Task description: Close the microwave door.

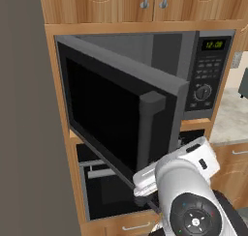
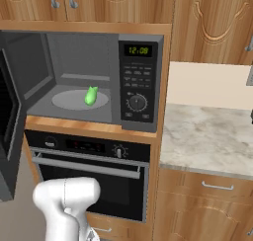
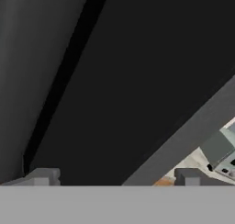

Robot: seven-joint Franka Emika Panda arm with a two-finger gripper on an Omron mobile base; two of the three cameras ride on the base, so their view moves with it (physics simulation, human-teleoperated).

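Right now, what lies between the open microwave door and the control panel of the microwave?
In the right base view, the grey cavity lies between the microwave door and the control panel, with a small green object on its round turntable.

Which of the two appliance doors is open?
The microwave door, dark grey with a vertical bar handle, stands open; the oven door below stays shut.

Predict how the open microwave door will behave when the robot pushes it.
The microwave door looks like a rigid slab, so it would likely swing as one piece, not flex. Hinged at the left, it should arc toward the microwave cavity. Its smooth black glass window may let the pincer, close against it, slide sideways.
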